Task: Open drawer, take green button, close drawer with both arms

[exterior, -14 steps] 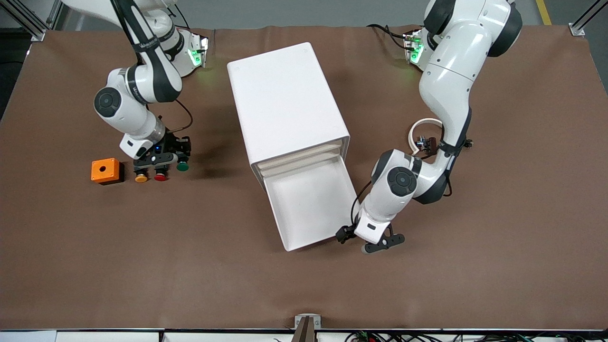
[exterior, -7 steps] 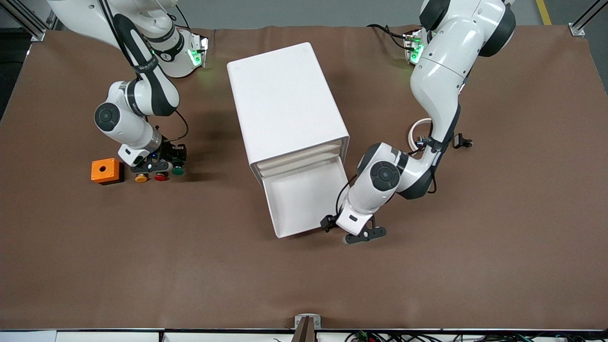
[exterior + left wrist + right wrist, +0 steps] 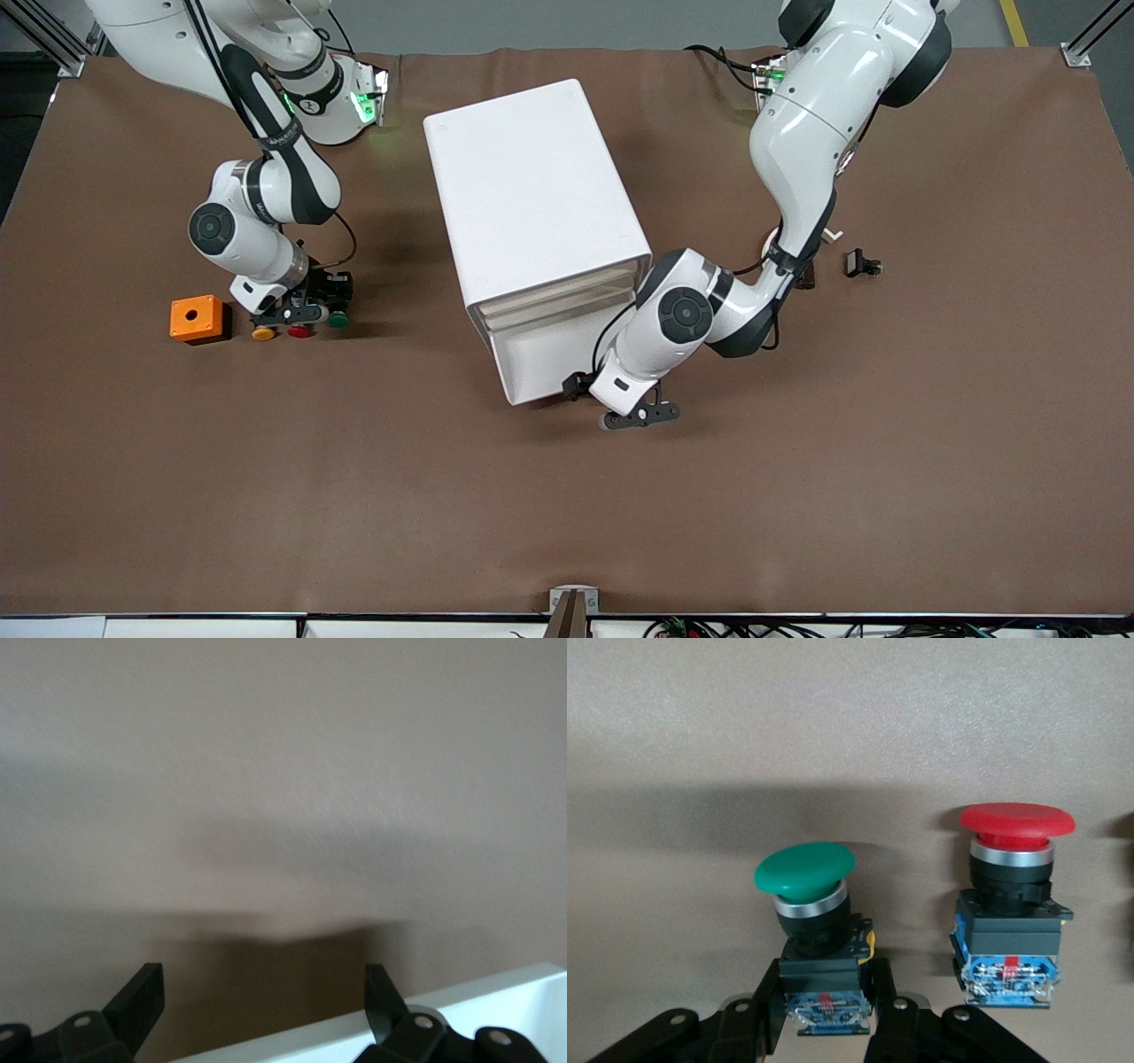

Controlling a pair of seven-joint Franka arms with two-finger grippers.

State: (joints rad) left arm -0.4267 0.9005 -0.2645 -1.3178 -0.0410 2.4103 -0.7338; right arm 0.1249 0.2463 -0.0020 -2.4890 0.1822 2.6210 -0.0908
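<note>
The lowest drawer (image 3: 542,354) of the white cabinet (image 3: 532,186) stands partly open and looks empty. My left gripper (image 3: 574,386) is at the drawer's front rim, at the corner toward the left arm's end. In the left wrist view the gripper (image 3: 263,983) is open, with the white rim (image 3: 496,1001) low between its fingers. My right gripper (image 3: 335,292) is shut on the black body of the green button (image 3: 337,317), beside the red button (image 3: 299,331). The right wrist view shows the gripper (image 3: 826,979) clamping the green button (image 3: 804,870).
A red button (image 3: 1017,819), a yellow button (image 3: 263,333) and an orange box (image 3: 197,318) with a hole stand in a row beside the green one. A small black part (image 3: 862,264) lies toward the left arm's end. The two upper drawers are shut.
The lowest drawer has slid well back into the cabinet, with my left gripper following its front rim. My right gripper has come down to near the table, still on the green button.
</note>
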